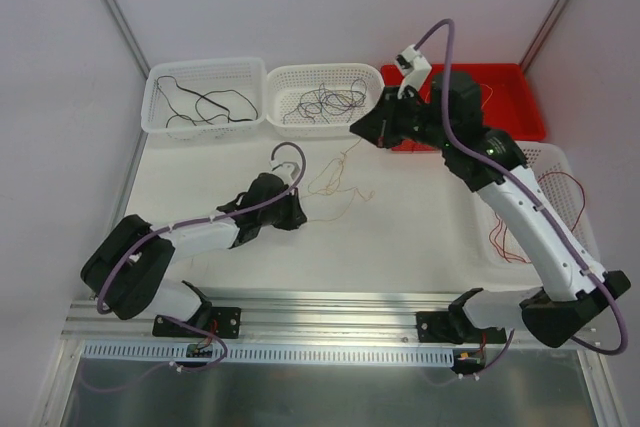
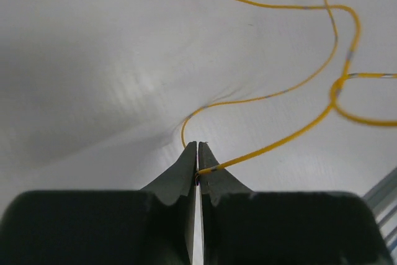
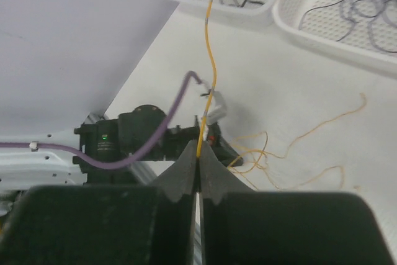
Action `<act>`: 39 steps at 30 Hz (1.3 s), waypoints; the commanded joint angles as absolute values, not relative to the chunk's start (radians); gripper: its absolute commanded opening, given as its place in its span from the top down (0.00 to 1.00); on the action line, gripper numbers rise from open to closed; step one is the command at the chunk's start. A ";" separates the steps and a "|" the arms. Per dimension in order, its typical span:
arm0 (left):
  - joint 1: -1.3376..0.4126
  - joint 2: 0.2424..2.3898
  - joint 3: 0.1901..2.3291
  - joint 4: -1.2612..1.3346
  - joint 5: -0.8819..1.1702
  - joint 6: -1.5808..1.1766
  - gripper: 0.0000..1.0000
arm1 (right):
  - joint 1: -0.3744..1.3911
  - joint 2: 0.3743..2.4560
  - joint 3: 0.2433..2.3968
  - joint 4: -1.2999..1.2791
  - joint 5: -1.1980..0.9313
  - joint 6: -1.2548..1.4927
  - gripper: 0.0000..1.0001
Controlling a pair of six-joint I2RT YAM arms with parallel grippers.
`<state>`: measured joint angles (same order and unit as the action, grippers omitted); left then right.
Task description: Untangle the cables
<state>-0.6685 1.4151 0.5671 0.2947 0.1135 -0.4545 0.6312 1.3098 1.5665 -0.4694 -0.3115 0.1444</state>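
A thin yellow cable lies in loose tangled loops on the white table between the two grippers. My left gripper is low on the table, at the left end of the tangle. In the left wrist view the gripper is shut on the yellow cable, which curls away to the upper right. My right gripper is raised above the table, near the middle basket. In the right wrist view it is shut on a yellow cable strand that runs up from its tips.
A white basket at the back left holds black cables. A second white basket holds dark mixed cables. A red tray stands at the back right. Another white basket with red cables stands at the right edge.
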 commanded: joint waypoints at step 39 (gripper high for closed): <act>0.223 0.908 0.503 -0.285 0.086 -0.743 1.00 | -0.153 1.086 1.654 -0.700 -0.350 -0.043 0.99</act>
<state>0.1261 0.9661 0.5018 -0.2638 -0.0017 -0.7330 -0.1413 1.1126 1.6470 -0.7124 -0.3386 -0.0303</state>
